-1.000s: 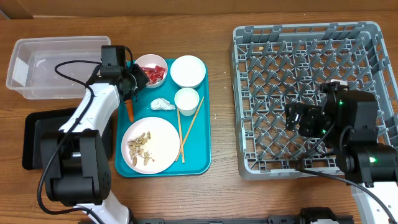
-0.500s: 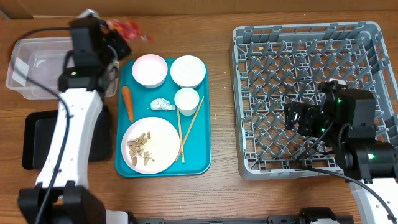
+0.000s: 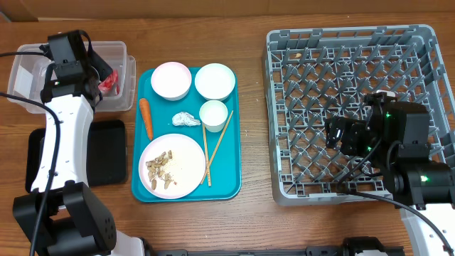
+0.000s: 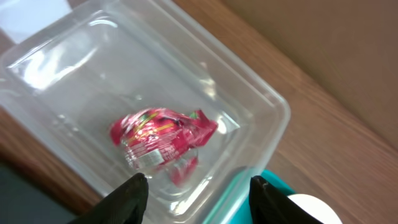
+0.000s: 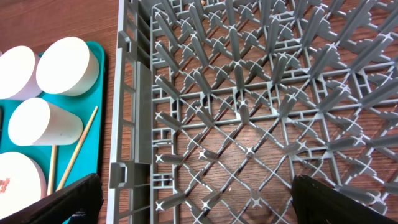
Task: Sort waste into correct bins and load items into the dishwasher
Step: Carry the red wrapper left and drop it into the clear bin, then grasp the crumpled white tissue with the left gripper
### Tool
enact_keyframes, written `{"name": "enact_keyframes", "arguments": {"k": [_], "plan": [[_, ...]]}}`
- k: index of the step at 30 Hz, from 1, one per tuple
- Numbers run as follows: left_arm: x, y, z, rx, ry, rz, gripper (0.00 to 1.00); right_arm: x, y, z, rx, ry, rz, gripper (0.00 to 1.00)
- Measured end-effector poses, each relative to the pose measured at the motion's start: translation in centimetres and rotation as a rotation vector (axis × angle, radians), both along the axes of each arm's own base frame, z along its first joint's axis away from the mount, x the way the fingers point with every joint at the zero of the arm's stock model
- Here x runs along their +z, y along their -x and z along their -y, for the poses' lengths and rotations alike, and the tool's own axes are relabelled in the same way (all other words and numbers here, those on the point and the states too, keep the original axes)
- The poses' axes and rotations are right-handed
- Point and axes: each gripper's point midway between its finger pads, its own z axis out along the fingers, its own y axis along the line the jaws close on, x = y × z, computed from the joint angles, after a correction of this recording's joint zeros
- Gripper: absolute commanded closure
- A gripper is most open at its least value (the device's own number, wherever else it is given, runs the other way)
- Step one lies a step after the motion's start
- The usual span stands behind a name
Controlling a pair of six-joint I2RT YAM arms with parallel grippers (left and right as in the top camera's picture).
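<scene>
The red snack wrapper (image 4: 163, 135) lies loose inside the clear tub (image 4: 267, 99). My left gripper (image 4: 198, 183) hangs open just above it, with nothing between the fingers; from overhead it (image 3: 96, 77) is over the tub's right half, next to the wrapper (image 3: 108, 83). On the teal tray (image 3: 234, 160) are two bowls (image 3: 170, 80) (image 3: 215, 81), a cup (image 3: 213, 114), a carrot (image 3: 146, 118), a tissue (image 3: 186, 119), chopsticks (image 3: 213, 146) and a plate (image 3: 186, 160) with food scraps (image 3: 161, 167). My right gripper (image 5: 205, 199) is open over the grey dish rack (image 5: 249, 93).
The black tray (image 3: 106, 153) lies in front of the clear tub (image 3: 28, 71), partly under my left arm. The dish rack (image 3: 355, 43) fills the right side, with my right gripper (image 3: 341, 134) above its front part. Bare wood separates the teal tray and the rack.
My left arm lifted the red wrapper out of the left bowl, swung it left over the clear tub and opened, leaving it in the tub. The right arm stayed put.
</scene>
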Motion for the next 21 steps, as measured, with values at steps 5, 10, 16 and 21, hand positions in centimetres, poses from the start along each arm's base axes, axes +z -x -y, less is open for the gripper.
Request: {"name": "enact_keyframes", "arguments": {"k": [5, 10, 16, 21], "plan": [[-0.5, -0.2, 3.6, -0.147, 0.137, -0.004, 0.59, 0.0, 0.0, 0.0, 0.0, 0.0, 0.001, 0.0], [-4.1, 6.1, 11.9, -0.341, 0.356, -0.301, 0.38, 0.0, 0.0, 0.0, 0.0, 0.0, 0.0, 0.0], [-6.7, 9.1, 17.5, -0.461, 0.358, -0.453, 0.34, 0.0, 0.0, 0.0, -0.001, 0.0, -0.001, 0.0], [-10.1, 9.1, 19.7, -0.507, 0.314, -0.527, 0.35, -0.1, 0.1, 0.0, 0.0, 0.001, -0.003, 0.0]]}}
